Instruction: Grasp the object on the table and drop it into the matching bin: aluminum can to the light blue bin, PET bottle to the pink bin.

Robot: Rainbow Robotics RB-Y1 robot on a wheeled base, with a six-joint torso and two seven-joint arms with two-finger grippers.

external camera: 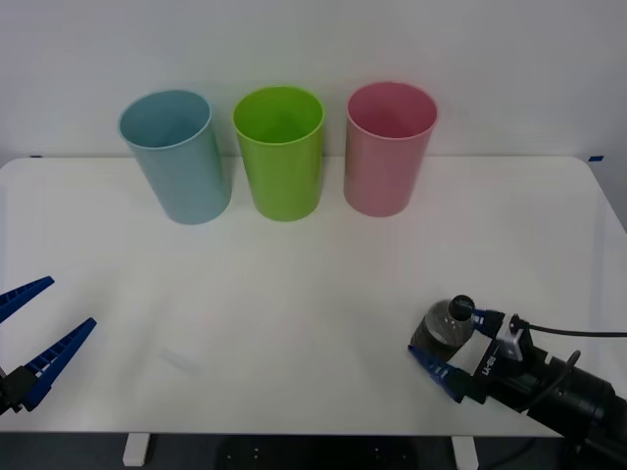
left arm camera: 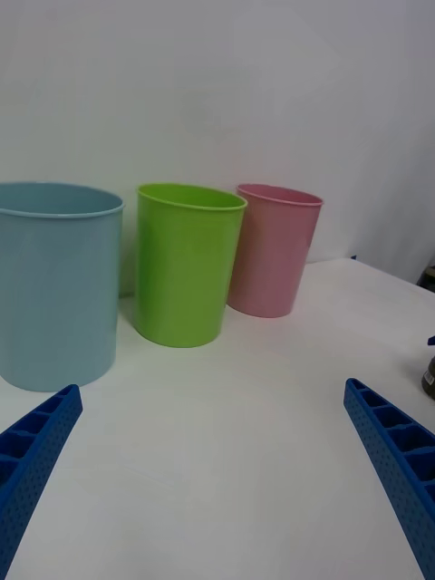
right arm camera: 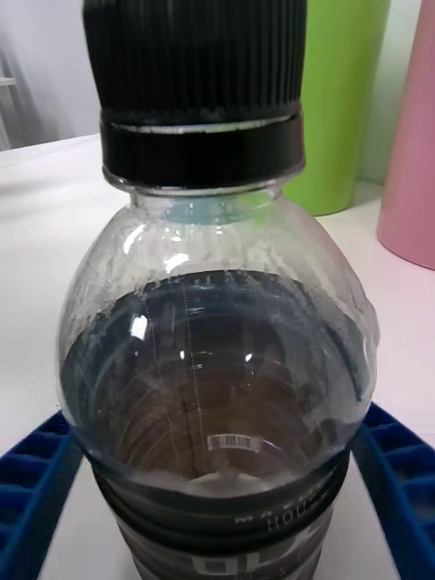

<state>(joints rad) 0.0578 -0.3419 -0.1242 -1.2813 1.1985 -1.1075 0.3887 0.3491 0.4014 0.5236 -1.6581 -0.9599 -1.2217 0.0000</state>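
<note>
The PET bottle (external camera: 446,328), small and clear with a dark cap and dark lower body, stands upright near the table's (external camera: 294,294) front right edge. My right gripper (external camera: 446,335) is open, one blue finger on each side of the bottle's body. In the right wrist view the bottle (right arm camera: 217,344) sits between the fingers (right arm camera: 36,471). The pink bin (external camera: 390,147) stands at the back, right of centre, and the light blue bin (external camera: 176,155) at the back left. My left gripper (external camera: 69,304) hovers open at the front left, holding nothing.
A green bin (external camera: 280,152) stands between the light blue and pink ones. In the left wrist view the three bins stand in a row: light blue (left arm camera: 54,281), green (left arm camera: 186,263), pink (left arm camera: 272,249). A white wall rises behind the table.
</note>
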